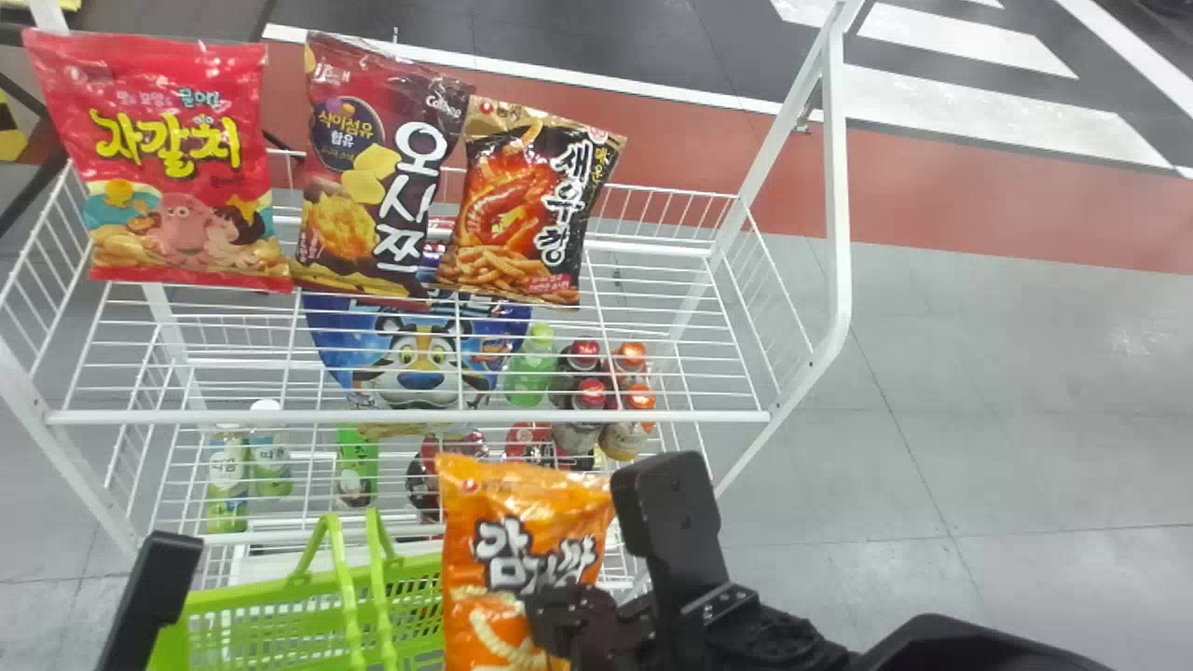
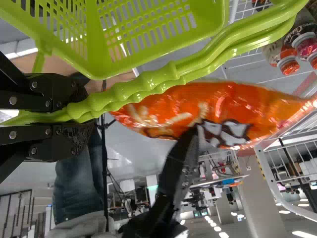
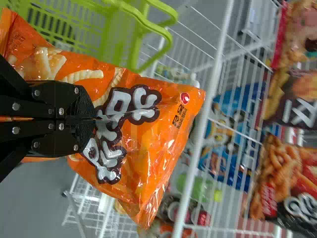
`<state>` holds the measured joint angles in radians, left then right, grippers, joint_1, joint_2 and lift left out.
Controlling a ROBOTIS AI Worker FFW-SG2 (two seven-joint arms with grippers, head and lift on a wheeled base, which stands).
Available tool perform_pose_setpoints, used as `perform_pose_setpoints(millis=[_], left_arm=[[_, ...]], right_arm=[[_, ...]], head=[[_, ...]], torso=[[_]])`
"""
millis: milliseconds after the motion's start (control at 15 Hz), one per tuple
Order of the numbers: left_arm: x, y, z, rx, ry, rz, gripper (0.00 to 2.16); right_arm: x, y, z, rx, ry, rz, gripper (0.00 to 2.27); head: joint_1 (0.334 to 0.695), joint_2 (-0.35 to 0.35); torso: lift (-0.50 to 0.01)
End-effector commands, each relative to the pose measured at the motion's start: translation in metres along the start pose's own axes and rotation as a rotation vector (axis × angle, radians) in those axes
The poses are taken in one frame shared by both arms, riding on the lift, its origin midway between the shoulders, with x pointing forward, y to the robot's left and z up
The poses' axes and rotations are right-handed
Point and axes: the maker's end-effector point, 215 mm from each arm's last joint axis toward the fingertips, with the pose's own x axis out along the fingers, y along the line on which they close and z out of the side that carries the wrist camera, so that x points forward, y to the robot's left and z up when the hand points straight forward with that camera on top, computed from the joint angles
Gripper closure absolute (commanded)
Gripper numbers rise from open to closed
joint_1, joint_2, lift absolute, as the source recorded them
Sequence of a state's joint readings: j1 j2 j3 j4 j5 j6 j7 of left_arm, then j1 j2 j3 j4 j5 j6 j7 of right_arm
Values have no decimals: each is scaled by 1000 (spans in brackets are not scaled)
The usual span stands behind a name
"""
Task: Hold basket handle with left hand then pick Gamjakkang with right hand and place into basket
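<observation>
The wire rack (image 1: 522, 417) stood just beyond the basket (image 1: 252, 598), three snack bags (image 1: 349, 200) occupying its upper shelf. Open floor (image 1: 1025, 410) bordered its right side frame (image 1: 837, 186). Your left gripper (image 1: 154, 596) clamped the handle (image 2: 148, 84); your right gripper (image 1: 569, 617) clamped the Gamjakkang (image 1: 513, 540) beside it.

Grey floor (image 1: 1025, 391) with red band (image 1: 979, 196)

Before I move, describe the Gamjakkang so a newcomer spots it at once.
Find the white wire rack. In front of it, beside the green basket, the right gripper grips the Gamjakkang. It is bright orange, unlike the red, maroon and black snack bags on the rack.
</observation>
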<state>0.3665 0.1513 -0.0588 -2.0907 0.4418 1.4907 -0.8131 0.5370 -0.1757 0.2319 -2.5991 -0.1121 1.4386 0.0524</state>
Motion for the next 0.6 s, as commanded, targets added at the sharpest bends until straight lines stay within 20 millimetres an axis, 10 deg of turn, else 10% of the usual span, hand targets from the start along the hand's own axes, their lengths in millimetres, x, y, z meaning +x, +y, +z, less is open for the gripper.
perform_pose_setpoints(millis=[0,333,533], left_arm=[[0,-1,0,2,0,-1,2020],[1,-5,0,13,5,-5,2020],[1,-6,-2,13,12,-1,2020]], right_arm=[[9,19,-9,9,28,62,2044],[49,41,-56,1,167,115,2040],[73,62,-51,32,139,204,2040]], head=[[695,-269],[695,-207],[695,-163]], torso=[[0],[0],[0]])
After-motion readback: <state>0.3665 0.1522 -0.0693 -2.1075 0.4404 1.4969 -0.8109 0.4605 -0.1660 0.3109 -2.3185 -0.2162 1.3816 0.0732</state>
